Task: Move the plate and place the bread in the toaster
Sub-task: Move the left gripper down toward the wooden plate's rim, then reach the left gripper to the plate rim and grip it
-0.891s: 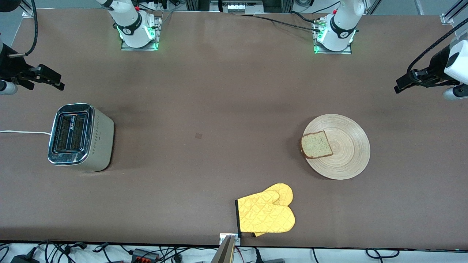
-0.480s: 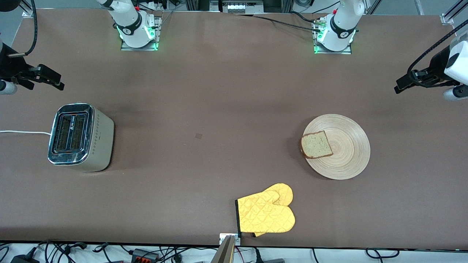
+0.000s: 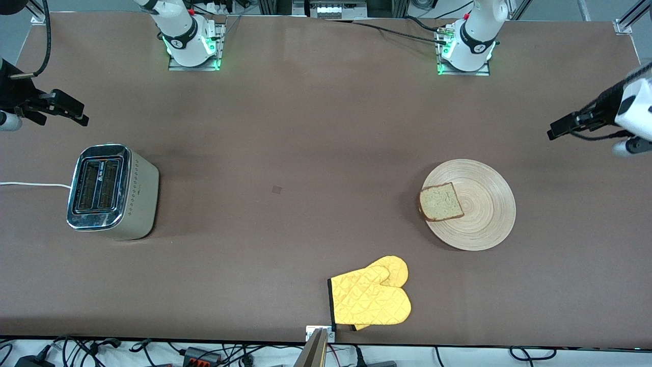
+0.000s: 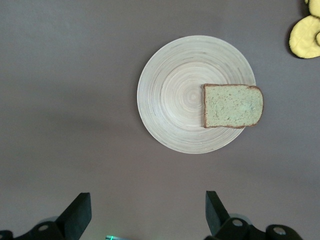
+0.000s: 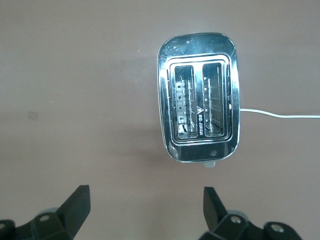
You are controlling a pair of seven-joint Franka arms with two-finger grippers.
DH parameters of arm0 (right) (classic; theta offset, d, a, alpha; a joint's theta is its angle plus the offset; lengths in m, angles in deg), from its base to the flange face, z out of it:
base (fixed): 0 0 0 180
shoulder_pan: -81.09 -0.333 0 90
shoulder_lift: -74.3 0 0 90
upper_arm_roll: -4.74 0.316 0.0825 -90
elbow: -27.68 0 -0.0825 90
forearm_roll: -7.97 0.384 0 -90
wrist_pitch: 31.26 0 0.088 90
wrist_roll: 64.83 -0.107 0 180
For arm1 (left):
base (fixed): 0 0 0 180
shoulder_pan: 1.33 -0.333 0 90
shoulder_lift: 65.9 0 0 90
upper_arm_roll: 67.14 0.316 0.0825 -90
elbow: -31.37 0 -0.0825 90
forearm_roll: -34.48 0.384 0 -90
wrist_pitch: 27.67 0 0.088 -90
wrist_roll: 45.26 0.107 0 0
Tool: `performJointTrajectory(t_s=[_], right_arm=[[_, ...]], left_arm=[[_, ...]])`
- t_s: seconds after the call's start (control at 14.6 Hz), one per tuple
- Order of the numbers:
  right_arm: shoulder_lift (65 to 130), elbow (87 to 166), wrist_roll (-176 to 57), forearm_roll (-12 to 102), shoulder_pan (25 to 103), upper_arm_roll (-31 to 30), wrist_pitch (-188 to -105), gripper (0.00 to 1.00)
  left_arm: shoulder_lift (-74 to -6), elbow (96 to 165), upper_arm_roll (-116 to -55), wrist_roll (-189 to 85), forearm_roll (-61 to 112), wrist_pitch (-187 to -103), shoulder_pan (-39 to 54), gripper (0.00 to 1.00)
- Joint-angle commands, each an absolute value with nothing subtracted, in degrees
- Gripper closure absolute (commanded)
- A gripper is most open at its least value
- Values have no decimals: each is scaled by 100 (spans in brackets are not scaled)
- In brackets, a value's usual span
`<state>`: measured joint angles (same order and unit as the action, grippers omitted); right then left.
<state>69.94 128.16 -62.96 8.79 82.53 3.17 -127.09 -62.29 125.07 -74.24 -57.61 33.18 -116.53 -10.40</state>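
Note:
The wooden plate (image 3: 486,211) lies on the table toward the left arm's end. The bread (image 3: 441,202) lies flat on the plate's edge on the side toward the toaster. The silver toaster (image 3: 109,191) stands toward the right arm's end, slots up and empty. My left gripper (image 3: 556,129) hangs open and empty, high over bare table beside the plate. My right gripper (image 3: 76,114) hangs open and empty, high over bare table beside the toaster. The left wrist view shows the plate (image 4: 175,95), the bread (image 4: 232,105) and the open gripper (image 4: 146,199). The right wrist view shows the toaster (image 5: 198,150) and the open gripper (image 5: 145,192).
A yellow quilted oven mitt (image 3: 371,298) lies near the table's front edge, nearer to the front camera than the plate; it also shows in the left wrist view (image 4: 305,35). The toaster's white cord (image 3: 30,184) runs off the table's end. A small dark mark (image 3: 276,189) sits mid-table.
My left gripper has shifted slightly, sitting a little lower in the front view. The right arm, plate, bread and toaster have not moved.

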Motion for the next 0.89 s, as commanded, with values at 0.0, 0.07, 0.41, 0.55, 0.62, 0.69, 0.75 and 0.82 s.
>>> performJointTrajectory(t_s=[0.0, 0.07, 0.41, 0.55, 0.62, 0.69, 0.75, 0.82], right_arm=[[7034, 12709, -6307, 850, 8294, 368, -12680, 0], [7043, 12708, -6316, 859, 8294, 368, -12689, 0], [7104, 12708, -6316, 867, 8276, 377, -12680, 0], [7104, 12708, -6316, 867, 8285, 377, -12680, 0], [7104, 12708, -6316, 867, 8285, 377, -12680, 0], [7113, 12708, -6307, 867, 8276, 377, -12671, 0], [7122, 12708, -6307, 867, 8285, 377, -12671, 0], [7122, 12708, -6307, 867, 8276, 377, -12662, 0]], left_arm=[[-5336, 12005, -7400, -5845, 3228, -11372, -1135, 0], [-5090, 11987, -7374, -5723, 3184, -11381, -1248, 0], [-3939, 11987, -7382, -4642, 2079, -11468, -2338, 0], [-3559, 11996, -7373, -4143, 1569, -11809, -2523, 0], [-3375, 12005, -7373, -3670, 1497, -11968, -2567, 0], [-3182, 12005, -7373, -3256, 1331, -11987, -2638, 0], [-3023, 12005, -7373, -3017, 1095, -11987, -2725, 0], [-2865, 12005, -7365, -2849, 1005, -11996, -2787, 0]])
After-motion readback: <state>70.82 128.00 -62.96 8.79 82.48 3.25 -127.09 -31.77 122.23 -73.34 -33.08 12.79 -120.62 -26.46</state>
